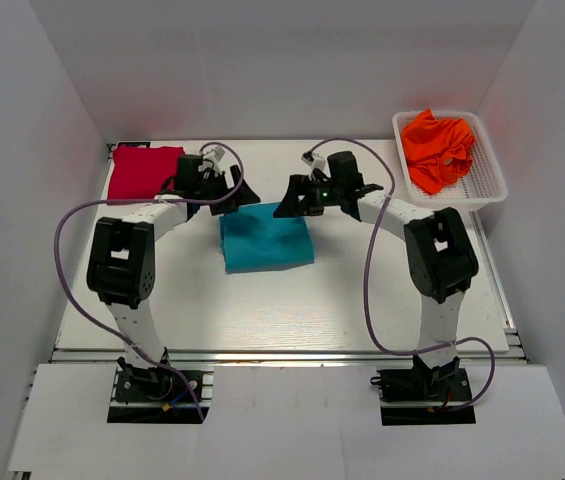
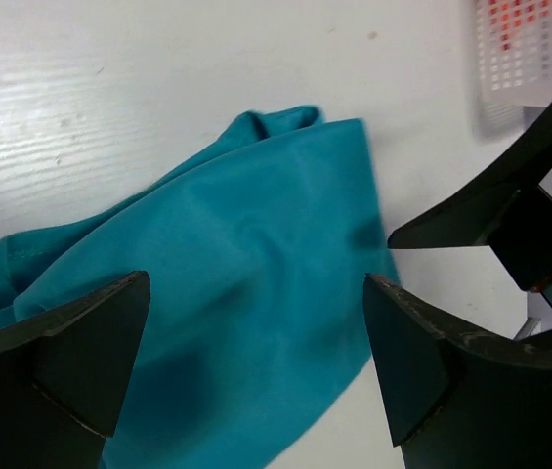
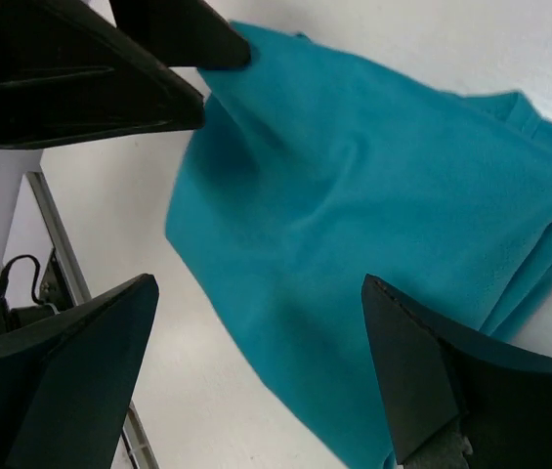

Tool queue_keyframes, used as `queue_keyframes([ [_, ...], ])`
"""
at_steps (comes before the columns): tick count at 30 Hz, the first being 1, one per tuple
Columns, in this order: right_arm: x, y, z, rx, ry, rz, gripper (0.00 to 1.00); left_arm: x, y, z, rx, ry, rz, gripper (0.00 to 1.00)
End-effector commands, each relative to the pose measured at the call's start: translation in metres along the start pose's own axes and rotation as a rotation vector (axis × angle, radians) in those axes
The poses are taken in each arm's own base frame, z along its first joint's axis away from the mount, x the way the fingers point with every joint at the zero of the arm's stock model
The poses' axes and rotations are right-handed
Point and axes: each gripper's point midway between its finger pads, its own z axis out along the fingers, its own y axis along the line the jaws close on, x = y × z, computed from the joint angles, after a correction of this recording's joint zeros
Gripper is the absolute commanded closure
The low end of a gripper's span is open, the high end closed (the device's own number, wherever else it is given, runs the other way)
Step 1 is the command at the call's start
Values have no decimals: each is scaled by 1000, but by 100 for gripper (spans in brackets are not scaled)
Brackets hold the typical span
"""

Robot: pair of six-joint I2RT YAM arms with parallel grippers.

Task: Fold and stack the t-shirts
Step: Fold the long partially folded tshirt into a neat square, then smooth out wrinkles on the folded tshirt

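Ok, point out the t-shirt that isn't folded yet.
The orange t-shirt, crumpled in the white basket at the far right. The teal t-shirt mid-table and the red t-shirt at the far left both lie flat as neat rectangles.

Teal t-shirt [image 1: 266, 240] folded mid-table, red t-shirt [image 1: 143, 171] folded (far-left corner), orange t-shirt [image 1: 438, 148] crumpled

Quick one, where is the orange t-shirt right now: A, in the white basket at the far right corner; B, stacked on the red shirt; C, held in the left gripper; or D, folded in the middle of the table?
A: the orange t-shirt lies crumpled inside the white basket at the table's far right corner, while the shirt in the middle of the table is the teal t-shirt.
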Motion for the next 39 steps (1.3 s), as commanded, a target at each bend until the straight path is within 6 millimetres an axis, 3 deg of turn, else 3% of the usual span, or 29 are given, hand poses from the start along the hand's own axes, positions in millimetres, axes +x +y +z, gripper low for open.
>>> queue_keyframes([
  [1,23,-19,15,-23,39,77,10,21,31,11,-27,61,-63,0],
  [6,46,-64,20,105,33,165,10,56,71,18,-134,134,-116,0],
  [9,62,-83,23,140,53,212,10,60,82,20,-156,141,-132,0],
  [11,72,-90,26,133,72,242,10,52,85,18,-166,122,-131,0],
  [13,71,-84,27,93,79,233,10,41,82,19,-156,105,-92,0],
  [16,57,-73,23,74,66,185,10,10,57,16,-72,54,3,0],
  [17,40,-62,17,63,36,149,10,-11,45,14,-44,17,46,0],
  [19,27,-53,13,59,11,94,10,-28,27,5,-47,-10,106,0],
  [20,9,-40,1,52,-31,42,10,-42,18,1,-59,-43,129,0],
  [23,-8,-26,-15,74,-83,-23,10,-61,-2,-22,-68,-99,172,0],
  [25,-21,-16,-25,84,-121,-62,10,-61,3,-33,-125,-116,167,0],
  [27,-25,-10,-26,74,-128,-77,10,-59,-7,-44,-111,-122,164,0],
  [28,-28,-8,-25,65,-130,-85,10,-43,-14,-42,-65,-90,150,0],
  [30,-29,-8,-20,45,-121,-70,10,-33,-31,-40,19,-88,159,0],
  [32,-39,-2,-17,12,-133,-76,10,-4,-42,-39,116,-32,150,0],
  [33,-40,-5,-12,10,-131,-66,10,2,-43,-42,129,-27,151,0],
  [34,-35,-12,-5,6,-113,-38,10,27,-41,-38,130,17,139,0],
  [36,-44,-13,8,-23,-115,-39,10,44,-41,-38,153,36,142,0],
  [37,-38,-22,18,-24,-97,-20,10,67,-39,-38,171,78,130,0],
  [39,-46,-35,32,-16,-118,-7,10,91,-29,-38,176,116,125,0],
])
